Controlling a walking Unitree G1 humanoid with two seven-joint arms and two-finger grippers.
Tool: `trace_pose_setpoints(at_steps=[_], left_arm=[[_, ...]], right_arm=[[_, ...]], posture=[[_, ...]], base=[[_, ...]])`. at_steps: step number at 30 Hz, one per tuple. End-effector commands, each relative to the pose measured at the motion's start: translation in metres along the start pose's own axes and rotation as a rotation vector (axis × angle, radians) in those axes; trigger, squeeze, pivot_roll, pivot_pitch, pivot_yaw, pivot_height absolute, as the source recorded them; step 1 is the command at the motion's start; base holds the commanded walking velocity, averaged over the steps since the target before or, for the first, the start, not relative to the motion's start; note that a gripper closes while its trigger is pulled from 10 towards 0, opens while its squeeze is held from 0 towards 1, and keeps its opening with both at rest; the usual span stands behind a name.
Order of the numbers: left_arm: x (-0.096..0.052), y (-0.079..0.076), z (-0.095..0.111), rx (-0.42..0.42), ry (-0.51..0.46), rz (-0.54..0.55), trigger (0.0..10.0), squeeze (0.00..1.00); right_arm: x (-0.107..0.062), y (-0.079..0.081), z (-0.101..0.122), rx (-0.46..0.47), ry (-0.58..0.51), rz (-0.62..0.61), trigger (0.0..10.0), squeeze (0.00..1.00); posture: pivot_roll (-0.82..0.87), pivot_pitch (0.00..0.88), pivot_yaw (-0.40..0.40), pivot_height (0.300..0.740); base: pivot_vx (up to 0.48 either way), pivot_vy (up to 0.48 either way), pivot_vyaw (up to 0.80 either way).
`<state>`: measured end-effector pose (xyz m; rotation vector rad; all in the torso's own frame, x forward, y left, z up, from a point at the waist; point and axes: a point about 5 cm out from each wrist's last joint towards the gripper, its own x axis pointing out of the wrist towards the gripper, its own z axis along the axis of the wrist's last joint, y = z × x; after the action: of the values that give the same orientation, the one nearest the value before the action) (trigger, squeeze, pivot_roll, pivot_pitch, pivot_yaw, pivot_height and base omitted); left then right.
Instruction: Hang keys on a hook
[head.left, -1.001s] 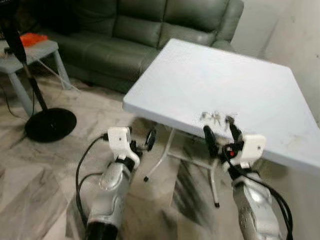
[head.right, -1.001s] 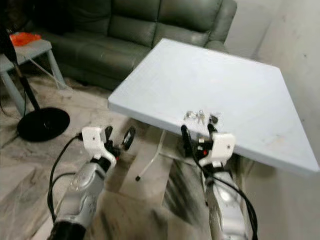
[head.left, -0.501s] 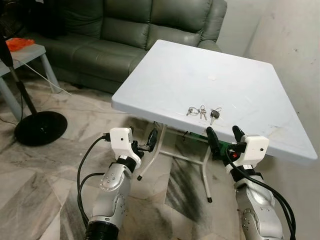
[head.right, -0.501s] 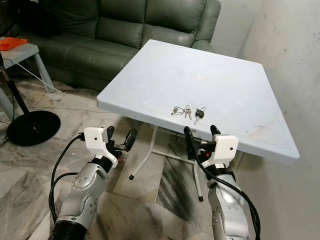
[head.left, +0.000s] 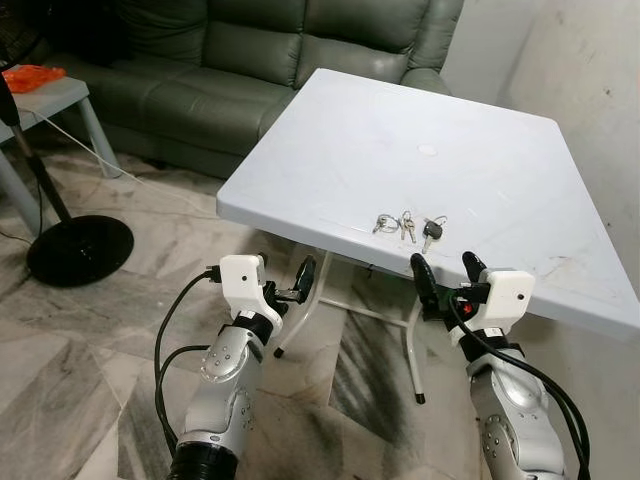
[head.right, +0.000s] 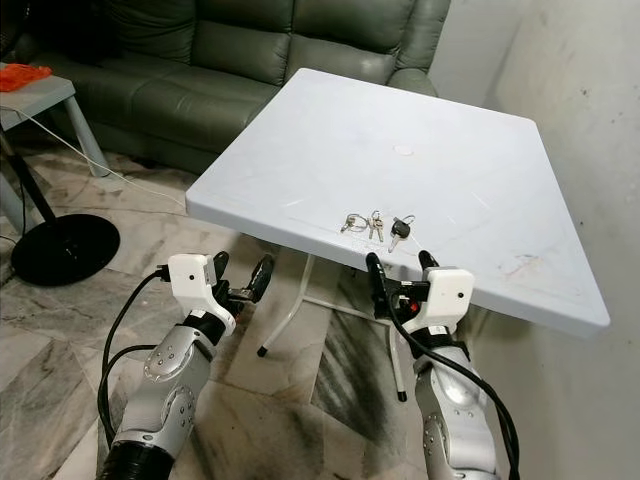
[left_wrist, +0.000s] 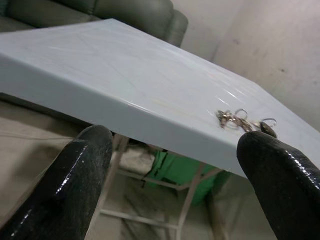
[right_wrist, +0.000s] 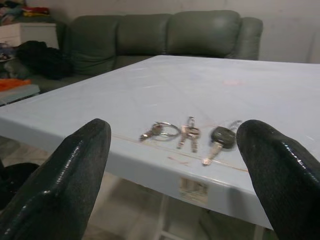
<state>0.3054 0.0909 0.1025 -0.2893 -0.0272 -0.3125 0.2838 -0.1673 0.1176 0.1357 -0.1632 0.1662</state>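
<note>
Lying near the front edge of a white folding table (head.left: 470, 150), three small sets of keys (head.left: 408, 226) sit in a short row: a bunch on a ring (right_wrist: 161, 131) to the left, a silver pair (right_wrist: 189, 134) in the middle, and a black-headed key (right_wrist: 219, 138) to the right, all flat on the tabletop and close together without clearly touching. The right gripper (head.left: 444, 274) hovers just in front of the table's edge, directly before the keys and slightly above the tabletop, with its two black fingers (right_wrist: 65, 175) spread wide apart and nothing between them. In the right wrist view the keys fall between the two fingers, just beyond the table's rim. The left gripper (head.left: 292, 287) is held low off the table's front left corner, over the marbled floor (head.left: 90, 330), its fingers (left_wrist: 75, 170) likewise parted and empty; its wrist view looks along the table's front edge toward the keys and the metal legs (head.left: 330, 300) beneath. A grey-green leather sofa (head.left: 250, 60) stands behind the table, and a fan stand with a round black base (head.left: 78, 248) is off to the left, beside a small side table (head.left: 60, 95) carrying something orange (head.left: 30, 77)
</note>
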Motion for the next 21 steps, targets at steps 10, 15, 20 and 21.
trace_pose_setpoints(at_steps=[10,15,20,21], left_arm=[[0.0035,-0.0050,0.0005,-0.001,0.009,-0.001,10.0,0.00],[0.0035,-0.0053,0.0002,0.003,0.013,0.000,10.0,0.00],[0.0031,-0.0053,-0.0002,0.002,0.016,0.000,10.0,0.00],[0.0031,-0.0053,-0.0002,0.002,0.016,0.000,10.0,0.00]], right_arm=[[0.0016,-0.0033,-0.0015,0.011,0.024,-0.028,10.0,0.00],[0.0014,-0.0027,0.0004,-0.002,0.005,-0.029,10.0,0.00],[0.0006,-0.0024,0.0004,0.002,0.003,-0.029,10.0,0.00],[0.0006,-0.0024,0.0004,0.002,0.003,-0.029,10.0,0.00]], posture=[[-0.02,0.056,-0.108,0.719],[-0.02,0.060,-0.105,0.719],[-0.02,0.065,-0.106,0.719],[-0.02,0.065,-0.106,0.719]], base=[[0.000,0.000,-0.71],[0.000,0.000,-0.42],[0.000,0.000,0.00],[0.000,0.000,0.00]])
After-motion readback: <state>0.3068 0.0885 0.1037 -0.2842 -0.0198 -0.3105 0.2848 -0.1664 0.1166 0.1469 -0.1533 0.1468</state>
